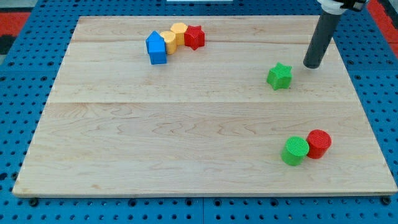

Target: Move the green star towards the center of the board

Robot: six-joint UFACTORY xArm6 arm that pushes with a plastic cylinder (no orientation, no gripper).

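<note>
The green star lies on the wooden board in the upper right part of the view. My tip is the lower end of a dark rod that comes down from the view's top right. It rests on the board just to the right of the green star and slightly above it, with a small gap between them.
Two blue blocks, two yellow blocks and a red star sit in a touching row at the upper left. A green cylinder and a red cylinder touch at the lower right.
</note>
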